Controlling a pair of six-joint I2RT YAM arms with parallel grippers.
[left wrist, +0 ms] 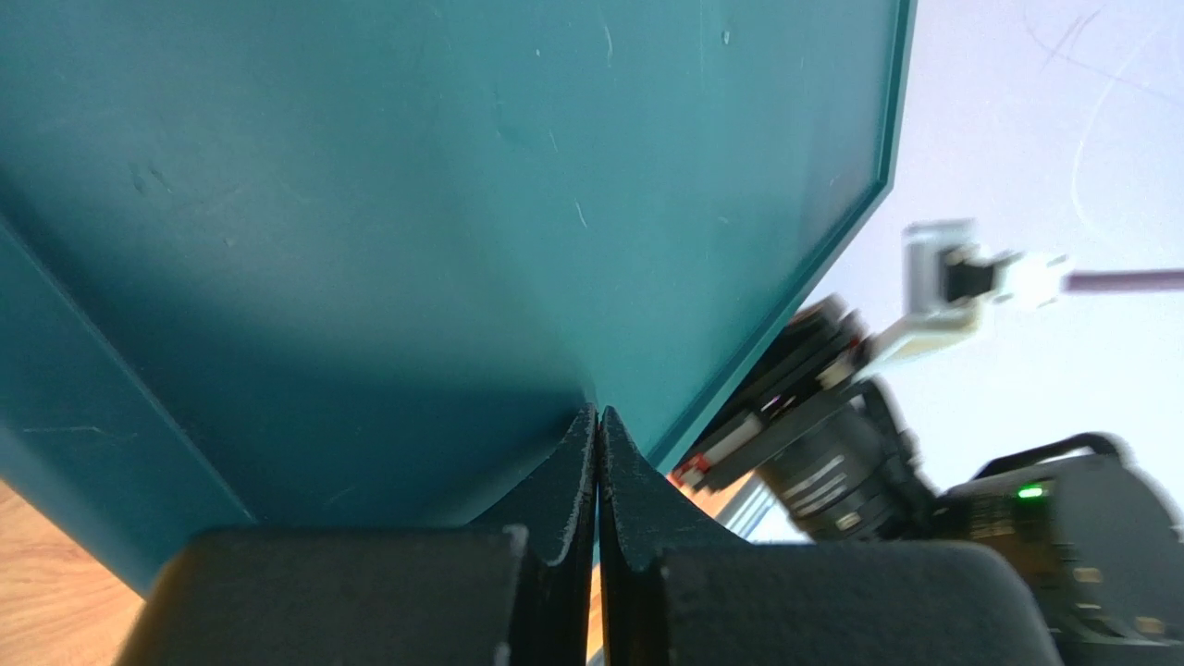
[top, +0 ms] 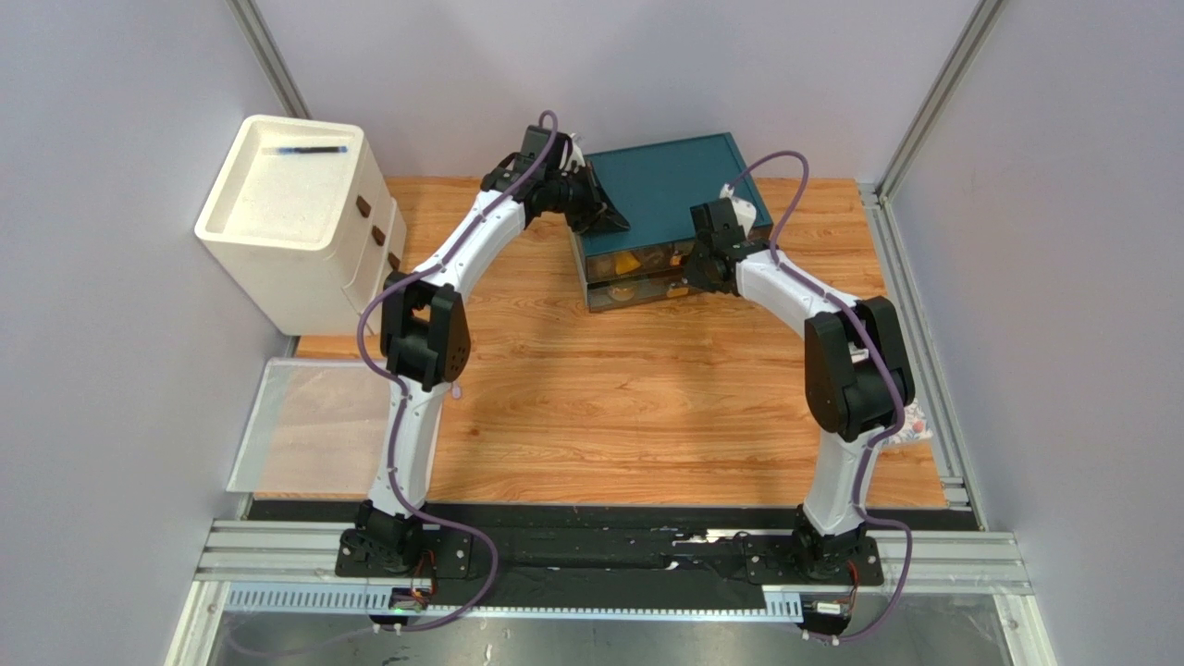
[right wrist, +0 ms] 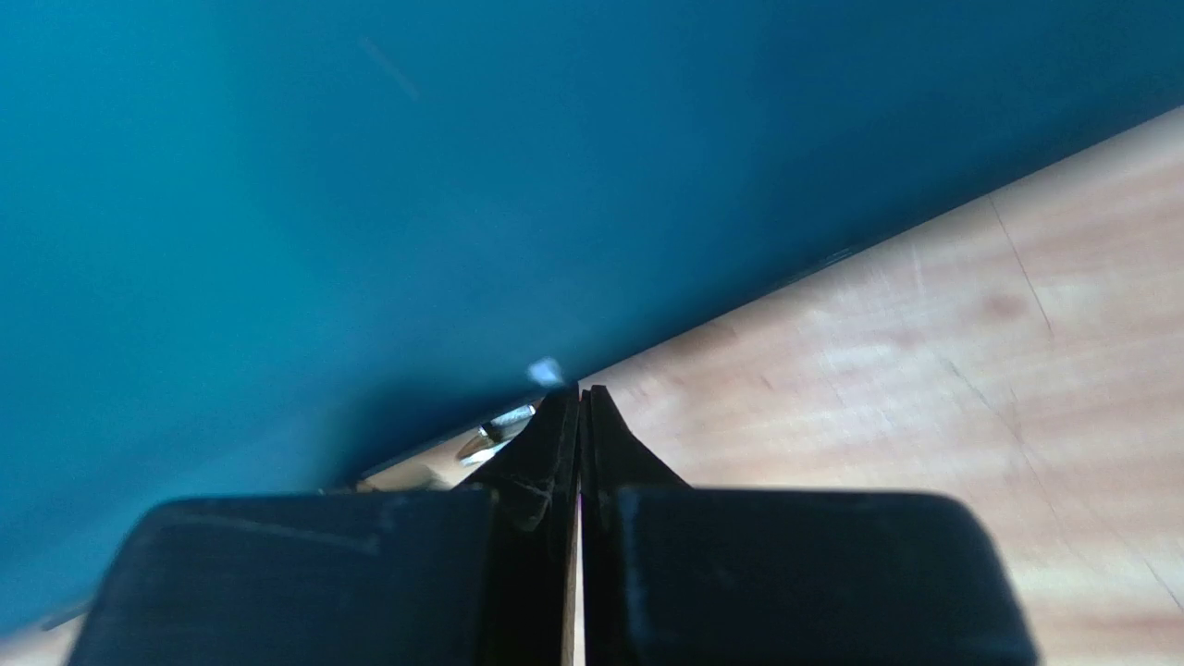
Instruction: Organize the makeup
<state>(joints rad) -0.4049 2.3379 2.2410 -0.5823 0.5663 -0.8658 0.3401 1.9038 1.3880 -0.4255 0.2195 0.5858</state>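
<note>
Makeup (top: 626, 260) shows only as orange and yellow shapes inside the clear drawers (top: 612, 294) of the teal box (top: 667, 181), between the left pincer (top: 601, 212) and the right pincer (top: 692, 267). Both are pinched fully together on nothing, the left at the box's top, the right at its bottom edge by the counter (top: 626, 403). Which items they are cannot be told.

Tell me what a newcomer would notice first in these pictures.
The teal box at the far middle of the wooden table draws the eye, with both arms stretched out to it. The left gripper is shut at its left edge, and the right gripper is shut low at its front. Next comes the white drawer cabinet at the far left corner, with a thin dark item lying on top.
</note>
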